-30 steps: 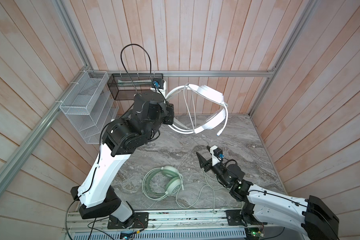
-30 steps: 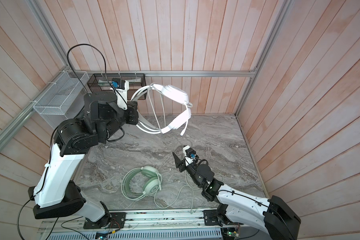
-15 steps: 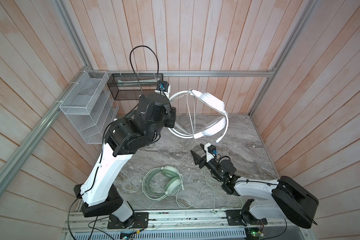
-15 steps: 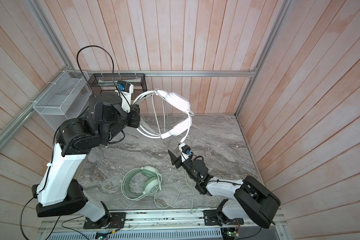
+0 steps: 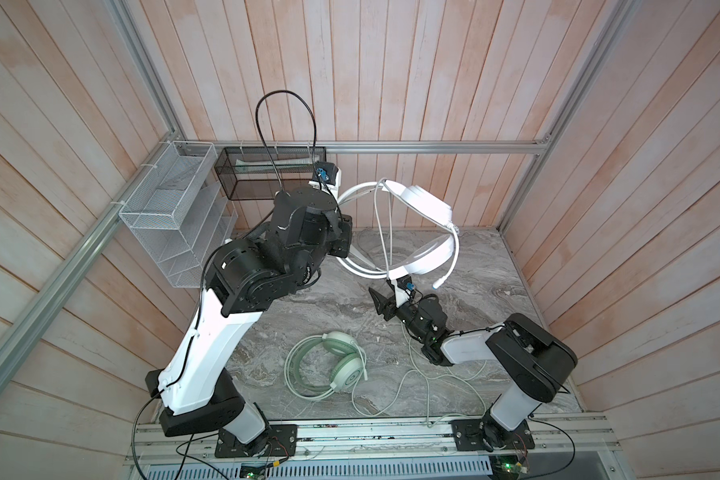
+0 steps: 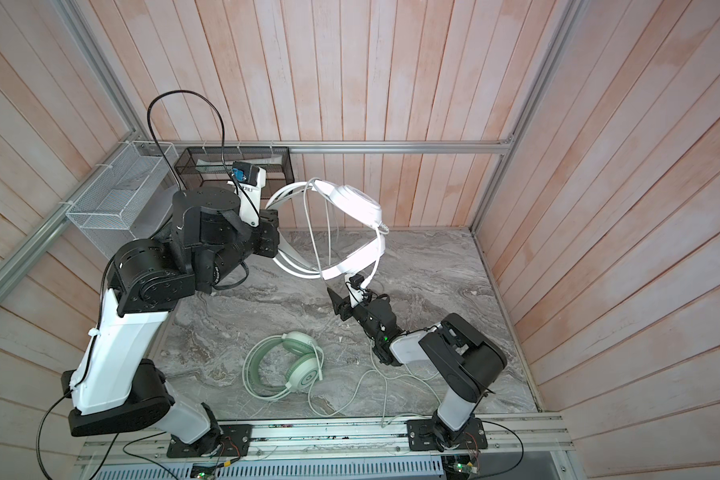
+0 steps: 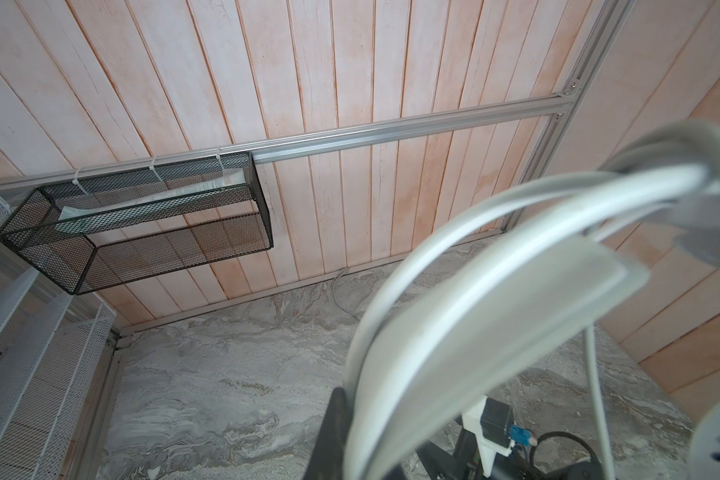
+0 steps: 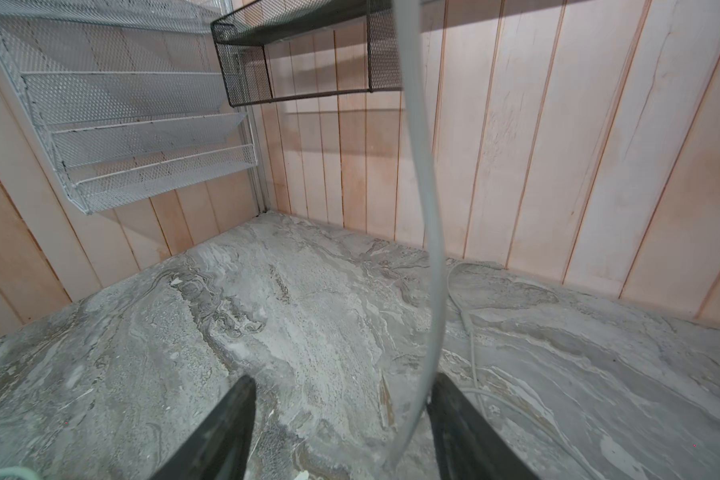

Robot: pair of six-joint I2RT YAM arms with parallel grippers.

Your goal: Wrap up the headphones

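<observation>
Gripping the white headphones [image 5: 427, 203] by the headband [image 5: 360, 190], the left tool [image 5: 347, 249] holds them up above the tabletop [image 5: 316, 316]. The right tool [image 8: 341, 382] has its jaws apart, the hanging cable [image 8: 427, 208] passing between them. The green headphones [image 5: 341, 365] lie on the tabletop.

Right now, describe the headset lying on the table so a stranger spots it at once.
On the grey marbled tabletop, look toward the edge along the metal rail. The mint green headphones lie flat there. Unlike the white headphones, held up in the air, they are green.
</observation>
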